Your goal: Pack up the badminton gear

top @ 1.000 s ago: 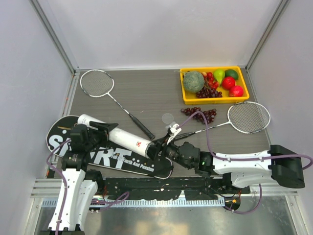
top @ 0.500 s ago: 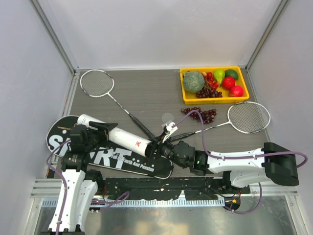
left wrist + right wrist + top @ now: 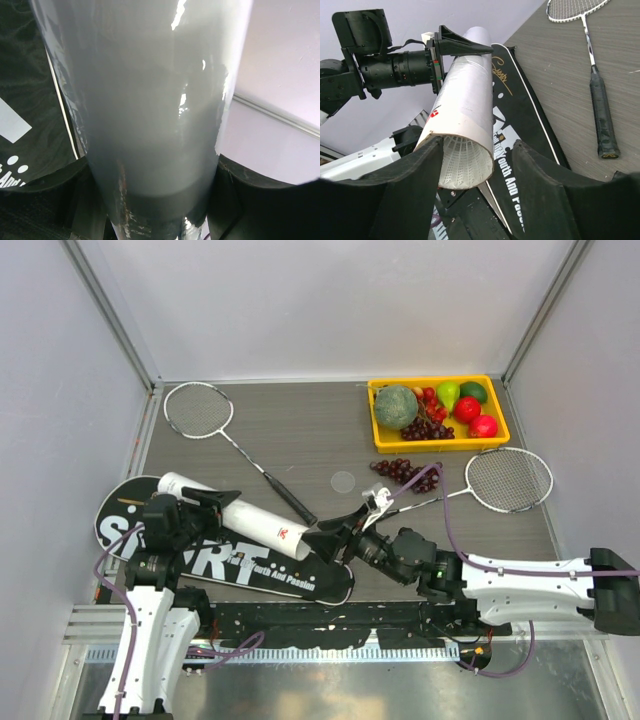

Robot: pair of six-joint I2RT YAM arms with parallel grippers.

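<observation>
Long white tube (image 3: 240, 517) clenched in left gripper (image 3: 222, 507), over black racket-shaped "SPORT" bag (image 3: 250, 566).
Right gripper (image 3: 479, 145) released, its 2 fingers straddling the tube mouth; 1 white shuttlecock (image 3: 465, 169) sits inside.

Left fingers (image 3: 45, 200) tight, right fingers (image 3: 542, 200) apart

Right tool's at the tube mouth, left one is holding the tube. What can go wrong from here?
1. The shuttlecock sits right at the open mouth of the white tube. With no cap on, it may slide out if the tube tips.
2. The right tool straddles that rim closely, so backing off crooked could knock it.
3. The left tool grips well away from the mouth, so a bump may lever the tube loose.
</observation>
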